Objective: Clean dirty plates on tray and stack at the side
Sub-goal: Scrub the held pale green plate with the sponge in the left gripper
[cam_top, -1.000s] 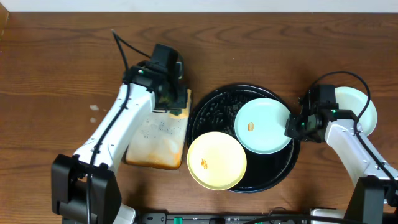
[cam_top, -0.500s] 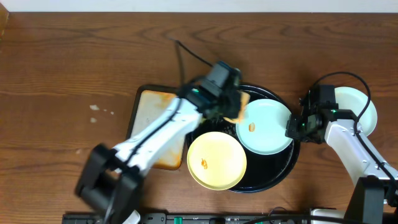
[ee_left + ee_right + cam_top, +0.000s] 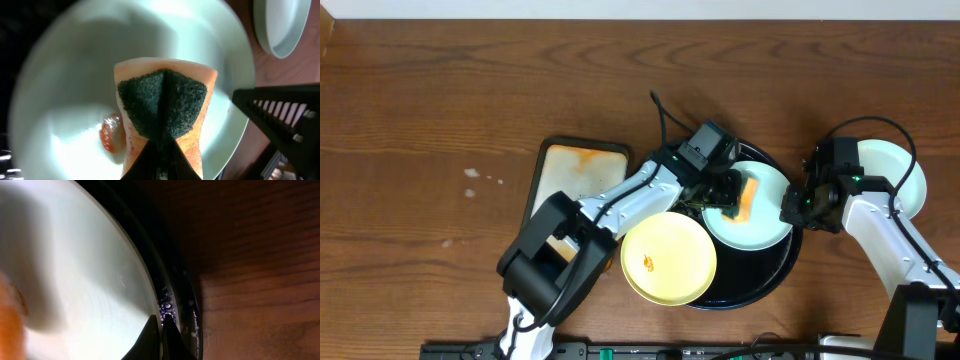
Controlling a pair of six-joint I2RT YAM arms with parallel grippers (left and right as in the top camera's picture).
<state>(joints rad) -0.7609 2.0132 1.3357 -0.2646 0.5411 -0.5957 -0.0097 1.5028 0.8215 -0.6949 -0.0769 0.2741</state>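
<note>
A pale mint-green plate [image 3: 765, 225] lies tilted on the right side of the black tray [image 3: 665, 185]. My right gripper [image 3: 790, 205] is shut on its right rim; the right wrist view shows the fingers [image 3: 162, 325] pinching the rim of the plate [image 3: 75, 270] beside the tray wall [image 3: 177, 285]. My left gripper [image 3: 728, 195] is shut on an orange sponge [image 3: 746, 199] held over this plate. In the left wrist view the sponge [image 3: 162, 107] shows its green scouring face, with an orange food speck [image 3: 112, 132] just left of it. A pale yellow plate [image 3: 668, 258] with a speck overlaps the tray's front left rim.
Another mint plate [image 3: 898, 172] sits on the table at the right, under my right arm. A rectangular orange-stained tray [image 3: 575, 170] lies left of the black tray. My left arm's cable [image 3: 665, 115] arches behind the tray.
My left arm has swung right from the rectangular tray, carrying the sponge onto the mint plate. My right gripper and the plates have stayed put.
</note>
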